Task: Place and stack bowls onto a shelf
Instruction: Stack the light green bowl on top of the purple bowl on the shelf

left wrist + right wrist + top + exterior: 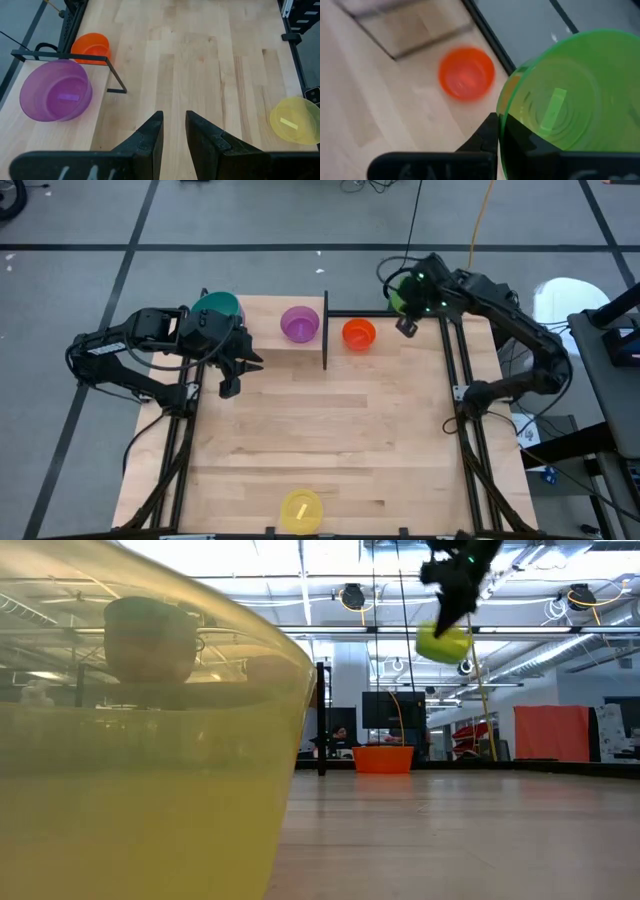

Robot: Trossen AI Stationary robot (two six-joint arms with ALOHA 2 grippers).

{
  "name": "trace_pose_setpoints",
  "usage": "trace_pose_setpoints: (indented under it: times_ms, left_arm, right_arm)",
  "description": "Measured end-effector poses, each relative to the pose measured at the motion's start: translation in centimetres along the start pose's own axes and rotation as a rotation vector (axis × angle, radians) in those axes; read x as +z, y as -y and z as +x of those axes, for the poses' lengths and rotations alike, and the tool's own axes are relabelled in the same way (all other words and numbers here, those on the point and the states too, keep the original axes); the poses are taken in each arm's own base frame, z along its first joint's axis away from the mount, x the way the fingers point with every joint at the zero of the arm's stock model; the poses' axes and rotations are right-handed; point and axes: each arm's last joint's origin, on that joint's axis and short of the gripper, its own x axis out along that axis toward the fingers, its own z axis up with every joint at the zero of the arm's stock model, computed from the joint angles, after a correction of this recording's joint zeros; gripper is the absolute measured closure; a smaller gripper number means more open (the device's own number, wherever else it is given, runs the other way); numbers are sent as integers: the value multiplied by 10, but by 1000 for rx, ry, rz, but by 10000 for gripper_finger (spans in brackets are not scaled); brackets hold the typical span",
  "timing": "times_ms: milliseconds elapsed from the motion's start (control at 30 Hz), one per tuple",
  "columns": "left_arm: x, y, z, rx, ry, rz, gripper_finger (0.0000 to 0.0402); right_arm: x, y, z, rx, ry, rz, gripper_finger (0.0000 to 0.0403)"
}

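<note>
My right gripper (pixel 408 320) is over the table's far right, shut on a green bowl (pixel 570 95) that it holds high above the wood (pixel 443 642). An orange bowl (pixel 358 333) stands upright on the tabletop just right of the shelf's black upright (pixel 325 330). A purple bowl (pixel 299 323) sits upright on the pale shelf board (pixel 265 345). A teal bowl (pixel 217 305) shows at the far edge, half hidden behind the left arm. A yellow bowl (pixel 300 510) rests at the near edge. My left gripper (pixel 173 132) hovers open, in front of the shelf's left end, touching nothing. My right gripper holds the green bowl by its rim (pixel 502 125), the wall pinched with one finger (pixel 487 135) outside and the other showing dark through the wall from inside. The bowl is lifted clear of the table and tilted (pixel 443 642), hanging below the fingers.
Black frame rails (pixel 460 390) run along the table's left and right sides. Bare wood spreads across the middle of the tabletop (pixel 330 430). In the low view the yellow bowl (pixel 130 740) fills the left foreground and blocks the view of that side.
</note>
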Motion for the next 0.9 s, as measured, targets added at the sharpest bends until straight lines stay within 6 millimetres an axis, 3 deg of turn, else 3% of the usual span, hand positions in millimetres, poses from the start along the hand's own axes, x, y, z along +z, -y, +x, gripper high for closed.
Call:
trace_pose_setpoints:
  times_ms: [200,567,733,900]
  left_arm:
    - [0,0,0,0,0,0,314]
    - [0,0,0,0,0,-1,314]
    - [0,0,0,0,0,-6,314]
    - [0,0,0,0,0,-31,314]
  right_arm:
    - [51,-31,-1,74,75,-128,403]
    - [119,-89,37,155,184,-357,403]
    - [142,-98,55,158,273,-364,403]
    - [151,-105,78,253,310,-379,403]
